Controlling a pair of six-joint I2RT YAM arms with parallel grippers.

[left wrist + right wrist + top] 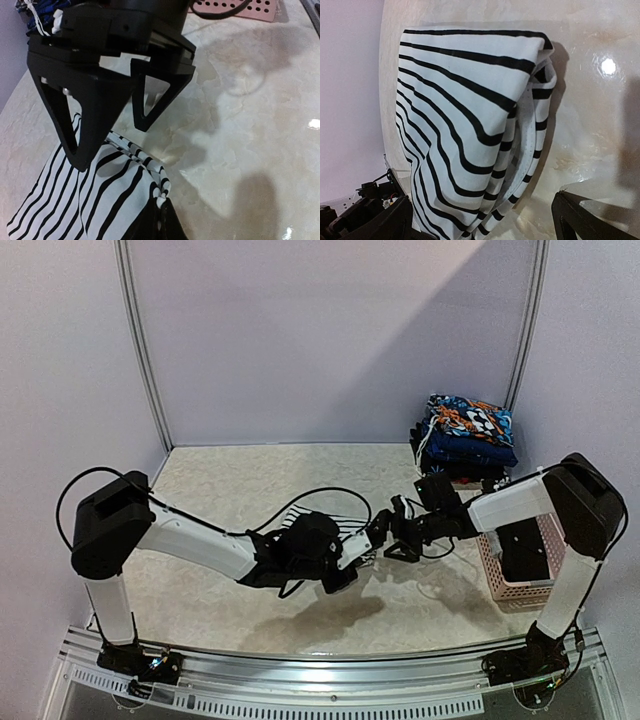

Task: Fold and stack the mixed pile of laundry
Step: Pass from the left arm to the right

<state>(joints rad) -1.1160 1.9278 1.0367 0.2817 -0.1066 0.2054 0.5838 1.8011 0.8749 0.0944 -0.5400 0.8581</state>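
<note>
Your left gripper is pressed together on a gathered edge of the black-and-white striped garment, which lies on the marble-look table and spreads out ahead of that pinch. Your right gripper hangs just above the same cloth with its fingers spread wide and nothing between them. The rolled, doubled edge sits directly beneath it.

To do this fold well, I would bring the right gripper down onto that doubled edge, a good way along it from the left pinch. Take both layers before closing. Then lift both hands together so the cloth hangs flat instead of bunching. Watch the two grippers, which stand very close and could knock each other.

The pink lattice basket is to the right of the right gripper, under that arm's forearm. The arm covers only a small part of the basket, so I can see dark cloth in it. Beyond the gripper, towards the back wall, is a folded stack of printed and dark blue pieces.
</note>
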